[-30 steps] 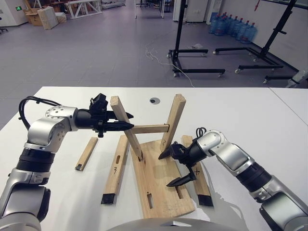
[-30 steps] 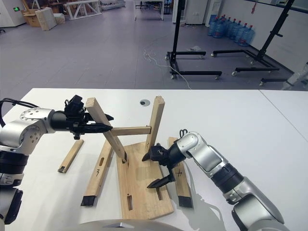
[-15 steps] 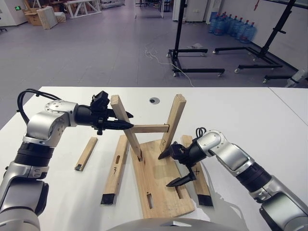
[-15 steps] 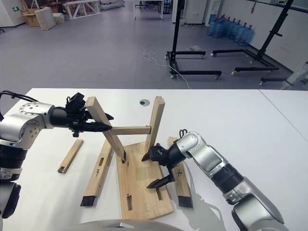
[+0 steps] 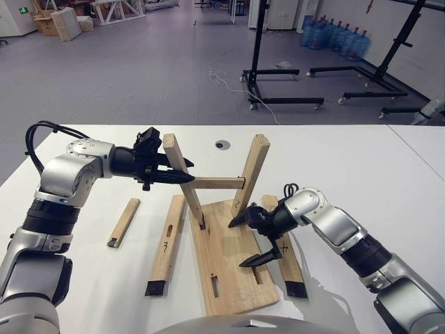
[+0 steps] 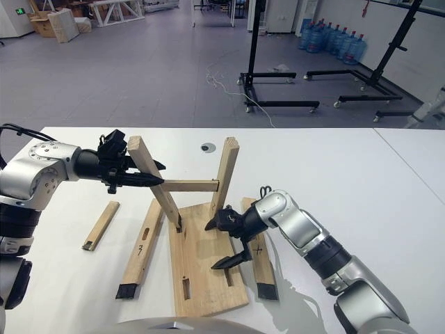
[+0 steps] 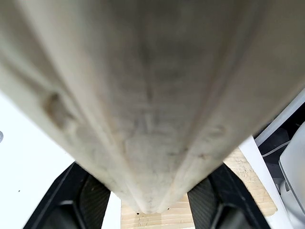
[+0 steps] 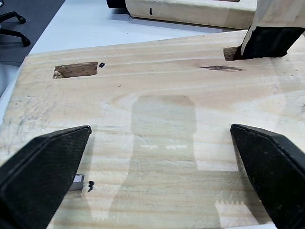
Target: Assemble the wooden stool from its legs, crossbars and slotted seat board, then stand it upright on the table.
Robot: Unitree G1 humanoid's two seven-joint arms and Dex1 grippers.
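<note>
My left gripper (image 5: 179, 174) clamped on the leaning leg (image 5: 196, 207), my right gripper (image 5: 237, 244) spread wide over the seat board (image 5: 229, 278).
That leg, held near its top, and the second leg (image 5: 252, 170) stand in the board's slots, joined by a crossbar (image 5: 217, 184). My right gripper hangs just above the board by the second leg's foot. The board lies flat on the table (image 5: 361, 174).

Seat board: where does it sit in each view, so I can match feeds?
Left eye view: seat board flat on the table, centre.
Right eye view: same spot.
Left wrist view: board sliver past the clamped tilted leg.
Right wrist view: board under the right gripper.
Landmark: tilted leg, foot in the board's slot.
</note>
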